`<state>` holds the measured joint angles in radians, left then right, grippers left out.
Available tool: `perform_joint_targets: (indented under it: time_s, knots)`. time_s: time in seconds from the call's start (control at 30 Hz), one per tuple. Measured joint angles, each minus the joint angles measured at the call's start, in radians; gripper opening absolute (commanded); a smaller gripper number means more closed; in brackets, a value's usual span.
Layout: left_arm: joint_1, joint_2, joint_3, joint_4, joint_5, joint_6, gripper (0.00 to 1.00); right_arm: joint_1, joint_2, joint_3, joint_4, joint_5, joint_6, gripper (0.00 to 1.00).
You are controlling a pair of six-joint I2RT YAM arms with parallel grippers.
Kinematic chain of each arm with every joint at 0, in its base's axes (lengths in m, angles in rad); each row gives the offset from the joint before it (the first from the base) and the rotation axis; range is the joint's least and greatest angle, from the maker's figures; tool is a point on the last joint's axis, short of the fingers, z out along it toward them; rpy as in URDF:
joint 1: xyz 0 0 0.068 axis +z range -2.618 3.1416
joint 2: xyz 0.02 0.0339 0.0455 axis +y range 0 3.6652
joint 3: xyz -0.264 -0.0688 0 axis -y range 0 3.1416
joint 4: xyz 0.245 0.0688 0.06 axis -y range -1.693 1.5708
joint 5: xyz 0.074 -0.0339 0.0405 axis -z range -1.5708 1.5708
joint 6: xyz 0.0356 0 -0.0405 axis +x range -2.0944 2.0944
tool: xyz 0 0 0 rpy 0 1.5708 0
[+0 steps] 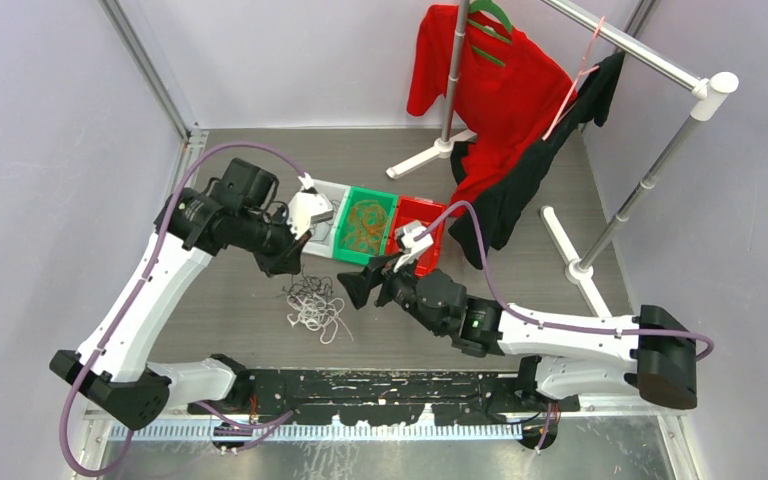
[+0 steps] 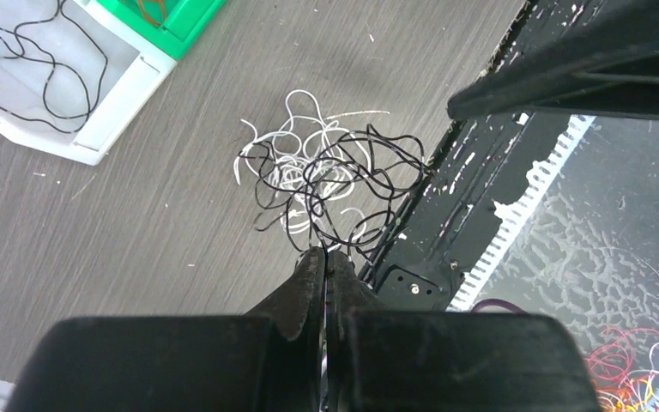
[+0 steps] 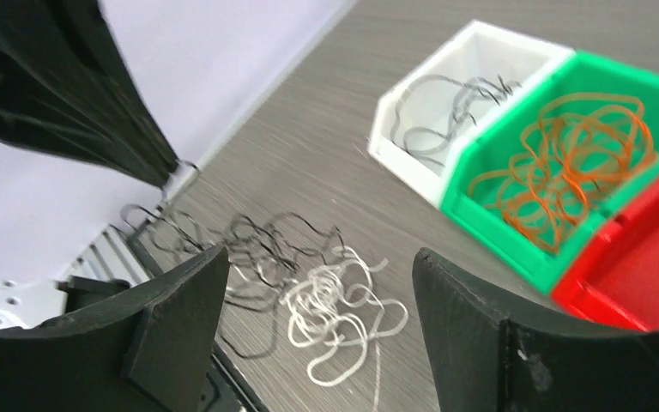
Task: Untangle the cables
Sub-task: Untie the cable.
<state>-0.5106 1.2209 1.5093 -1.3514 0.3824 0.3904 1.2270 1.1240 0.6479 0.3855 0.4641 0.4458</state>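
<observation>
A tangle of thin black and white cables (image 1: 315, 305) (image 2: 326, 172) lies on the grey table between both grippers. My left gripper (image 1: 282, 265) (image 2: 326, 257) hangs above the pile's far left side. Its jaws are shut, and a black strand runs from the tangle straight into the tips. My right gripper (image 1: 353, 290) (image 3: 317, 292) hovers open just right of the pile, over the white cables (image 3: 335, 305), with nothing between its fingers. More black cables lie in the white bin (image 3: 403, 159), and orange cables (image 3: 566, 163) fill the green bin (image 1: 345, 215).
A red bin (image 1: 430, 215) stands right of the green one, in a row behind the pile. A clothes rack with red and black garments (image 1: 500, 90) stands at the back right, its foot (image 1: 570, 245) on the table. The black base plate (image 1: 380, 385) lines the near edge.
</observation>
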Motion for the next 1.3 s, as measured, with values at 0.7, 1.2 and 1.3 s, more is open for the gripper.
perform_joint_targets:
  time_s: [0.7, 1.2, 1.3]
  knots:
    - [0.000, -0.070, 0.055, -0.083, 0.152, 0.082, 0.00, 0.008, 0.327, 0.227, 0.072, -0.011, -0.159, 0.73]
    - [0.000, -0.071, 0.088, -0.117, 0.163, 0.148, 0.00, 0.011, 0.256, 0.124, 0.103, 0.128, -0.183, 0.71]
    - [0.000, -0.087, 0.065, -0.077, 0.133, 0.140, 0.00, 0.011, 0.128, 0.070, 0.079, 0.123, -0.185, 0.74]
